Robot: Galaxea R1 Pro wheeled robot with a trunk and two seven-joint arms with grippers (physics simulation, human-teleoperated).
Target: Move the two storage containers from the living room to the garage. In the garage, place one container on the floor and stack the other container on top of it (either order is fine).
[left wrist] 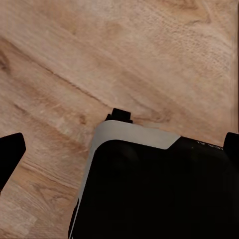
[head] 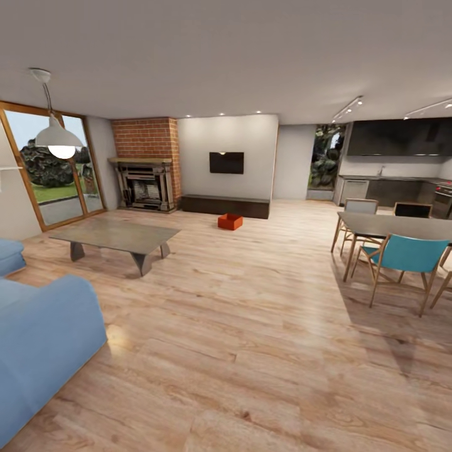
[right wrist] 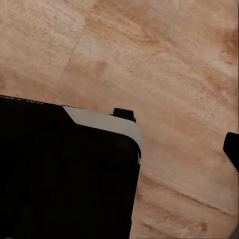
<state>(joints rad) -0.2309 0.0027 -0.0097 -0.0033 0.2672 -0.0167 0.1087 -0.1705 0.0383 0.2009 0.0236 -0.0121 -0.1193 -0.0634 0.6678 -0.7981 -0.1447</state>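
Observation:
I am in the living room with its light wood plank floor (head: pixel 251 326). An orange-red storage container (head: pixel 230 221) sits on the planks far ahead, just in front of the long dark bench (head: pixel 226 206) under the black TV (head: pixel 226 162). It is one bin. My left gripper (left wrist: pixel 119 152) hangs open over the wood floor, its black fingertips (left wrist: pixel 11 158) far apart above my dark base (left wrist: pixel 149 194). My right gripper (right wrist: pixel 119 154) is also spread, one fingertip (right wrist: pixel 231 149) at the frame edge. The garage and its floor are out of view.
A blue sofa (head: pixel 44 339) is close on the left, with a low grey coffee table (head: pixel 116 237) beyond it. A dining table (head: pixel 395 225) with a teal chair (head: pixel 405 254) stands at the right. The brick fireplace (head: pixel 145 182) is at the back left, a kitchen (head: pixel 395 182) at the back right.

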